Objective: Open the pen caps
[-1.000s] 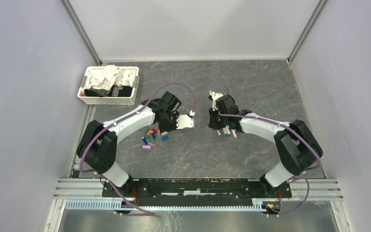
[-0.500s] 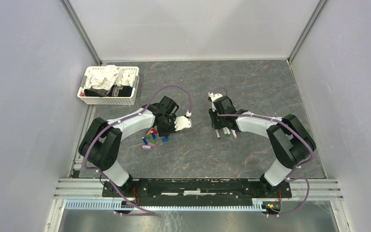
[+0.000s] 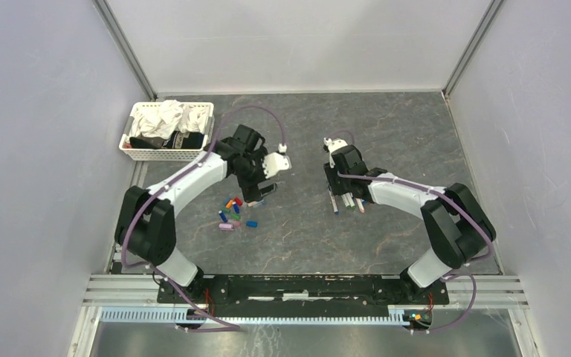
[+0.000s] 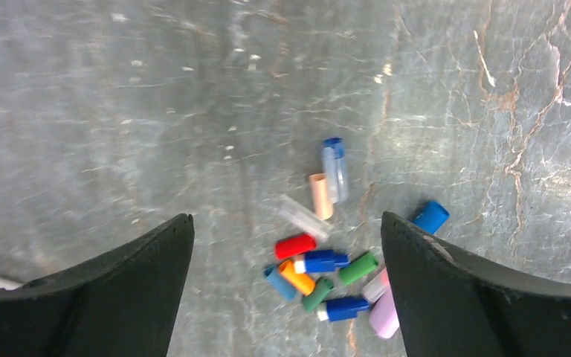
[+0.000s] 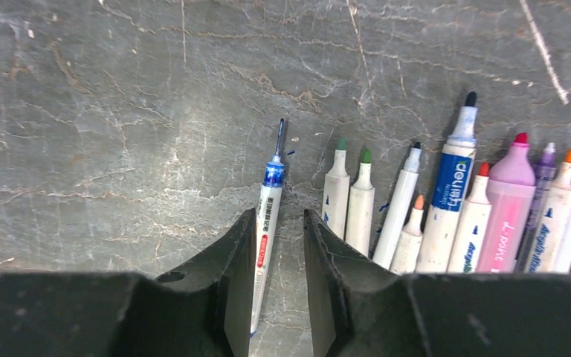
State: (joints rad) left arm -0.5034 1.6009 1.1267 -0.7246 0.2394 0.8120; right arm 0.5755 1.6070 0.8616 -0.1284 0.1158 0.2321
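Pen caps point(image 4: 327, 275): loose cluster lying flat on the bench point(image 4: 119, 111), colours red, orange, blue, green, pale pink and lilac. Two clearer caps and a peach one sit at the far edge of the cluster, and one blue cap point(image 4: 431, 216) lies apart to the side. In the top view the pen caps point(image 3: 234, 212) are on the left half of the bench, well apart from the pens point(image 3: 346, 199).

Left end effector point(image 4: 286, 219): fingers spread wide, nothing between them. In its wrist view the cluster lies in the gap between the two fingers, nearer the finger on the view's right. The separate blue cap is just beside that fingertip, and contact cannot be told. In the top view the left end effector point(image 3: 259, 192) is just beyond the far edge of the cluster.

Pens point(image 5: 453, 208): about a dozen in a row side by side, tips bare and pointing away from the camera, among them a wide pink marker point(image 5: 509, 216). One slim blue-tipped pen point(image 5: 268, 223) lies apart from the row.

Right end effector point(image 5: 279, 216): narrow opening, fingers flanking that slim pen's barrel. The pen lies close against the finger on the view's left, with a visible gap to the other finger.

A white basket point(image 3: 165, 156) of cloths stands at the far left.
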